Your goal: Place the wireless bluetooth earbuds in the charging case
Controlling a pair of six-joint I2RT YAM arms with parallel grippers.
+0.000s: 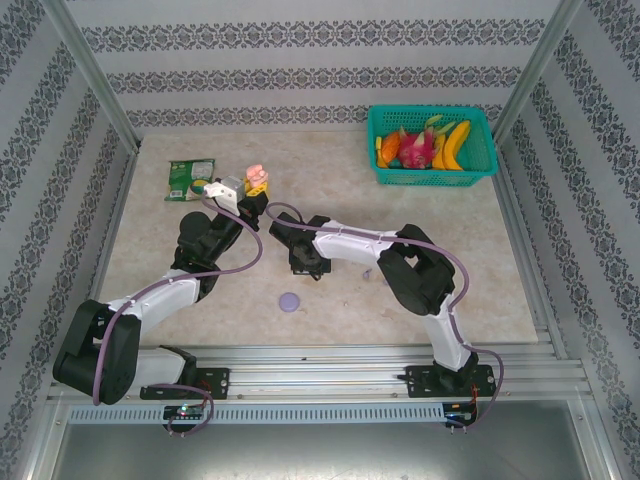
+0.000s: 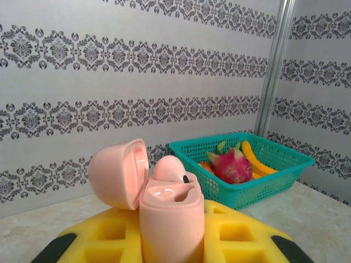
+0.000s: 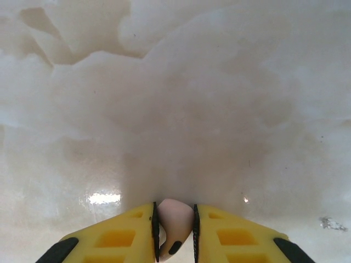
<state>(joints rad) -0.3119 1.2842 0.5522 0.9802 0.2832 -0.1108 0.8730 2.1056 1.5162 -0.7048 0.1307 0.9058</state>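
**Top view.** The left tool (image 1: 256,187), upper left of centre, is closed on a pale pink, rounded plastic charging case (image 1: 257,173). The right tool (image 1: 300,262) sits at centre, pointed down at the beige table (image 1: 480,250). A flat, round, pale purple disc (image 1: 291,301) lies on the table below centre, near the right tool and not touching it. A teal plastic basket (image 1: 484,160) holding fruit sits upper right. A green packet (image 1: 190,180) lies upper left.

**Left wrist view.** The charging case stands upright at lower centre, clamped by its lower body between the yellow fingers. Its hinged lid is open and hangs to the left. One seated earbud (image 2: 169,166), pale pink and domed, is in the case. The socket beside it appears free, but this cannot be confirmed.

**Right wrist view.** The right tool is closed on a tiny, smooth, pale pink held earbud (image 3: 175,218) at bottom centre. It is pinched between the black pads, with the table close behind.

**Handling assessment.**
- **Earbud:** It is judged very light, rigid and glossy, so it is liable to slip or twist out of a hard pinch.
- **Grip on the earbud:** It is best held across its bulb, leaving the end that enters the socket exposed.
- **Case:** It is light and the hinge looks delicate, so the hold belongs on the body below the lid.
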